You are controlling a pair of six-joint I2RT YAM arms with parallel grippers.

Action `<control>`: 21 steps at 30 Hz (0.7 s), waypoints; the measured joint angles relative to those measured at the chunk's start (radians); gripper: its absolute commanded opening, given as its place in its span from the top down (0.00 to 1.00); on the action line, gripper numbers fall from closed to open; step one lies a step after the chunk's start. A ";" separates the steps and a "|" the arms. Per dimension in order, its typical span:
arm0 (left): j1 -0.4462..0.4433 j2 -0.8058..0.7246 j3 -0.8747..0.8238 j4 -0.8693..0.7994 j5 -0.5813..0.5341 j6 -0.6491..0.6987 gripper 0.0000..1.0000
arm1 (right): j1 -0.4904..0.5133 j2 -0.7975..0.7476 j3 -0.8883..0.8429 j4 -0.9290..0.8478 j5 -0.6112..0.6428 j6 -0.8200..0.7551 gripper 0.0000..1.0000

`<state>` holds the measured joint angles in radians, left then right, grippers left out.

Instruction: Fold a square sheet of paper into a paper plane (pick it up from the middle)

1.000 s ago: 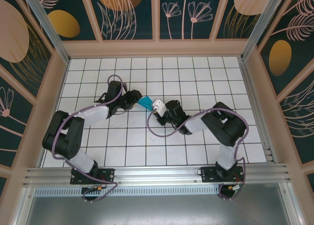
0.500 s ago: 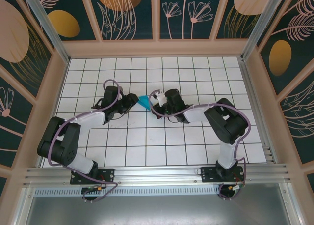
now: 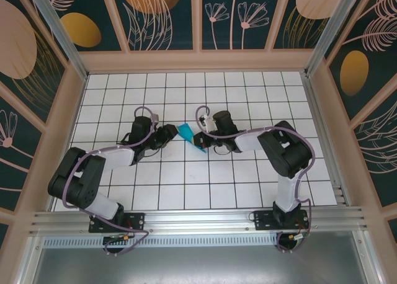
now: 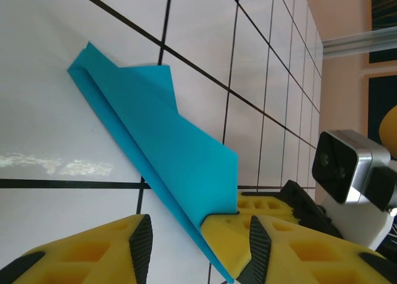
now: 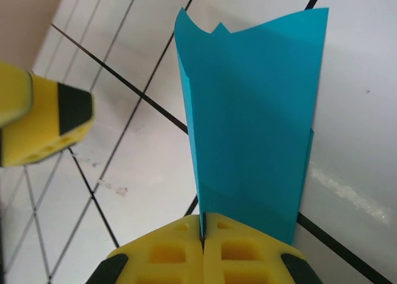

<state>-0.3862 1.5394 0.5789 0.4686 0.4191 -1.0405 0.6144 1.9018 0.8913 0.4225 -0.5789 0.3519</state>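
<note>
Right claw (image 5: 203, 231) pinched shut, left claw (image 4: 200, 245) parted, facing each other

A white table (image 3: 186, 191) with black grid lines sits inside dark walls (image 3: 164, 17) painted with flowers and leaves; a shiny metal rail (image 3: 198, 221) runs along the near edge

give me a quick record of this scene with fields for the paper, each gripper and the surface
paper: blue paper, folded into a narrow tapered shape with layered creases
position: mid table, between the two grippers
right gripper: shut on one end of the paper
left gripper: jaws apart at the paper's edge, not gripping it
surface: white grid table
</note>
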 measured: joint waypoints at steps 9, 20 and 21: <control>-0.050 0.089 0.005 0.111 0.039 0.000 0.64 | -0.051 0.000 -0.045 0.081 -0.087 0.165 1.00; -0.084 0.198 0.052 0.211 0.072 -0.004 0.68 | -0.097 0.018 -0.075 0.132 -0.134 0.303 1.00; -0.087 0.210 0.058 0.217 0.075 -0.004 0.68 | -0.103 0.021 -0.078 0.139 -0.137 0.314 1.00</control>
<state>-0.4736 1.7493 0.6365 0.6853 0.4938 -1.0443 0.5114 1.9228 0.8135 0.5613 -0.7158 0.6659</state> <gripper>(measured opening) 0.324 0.060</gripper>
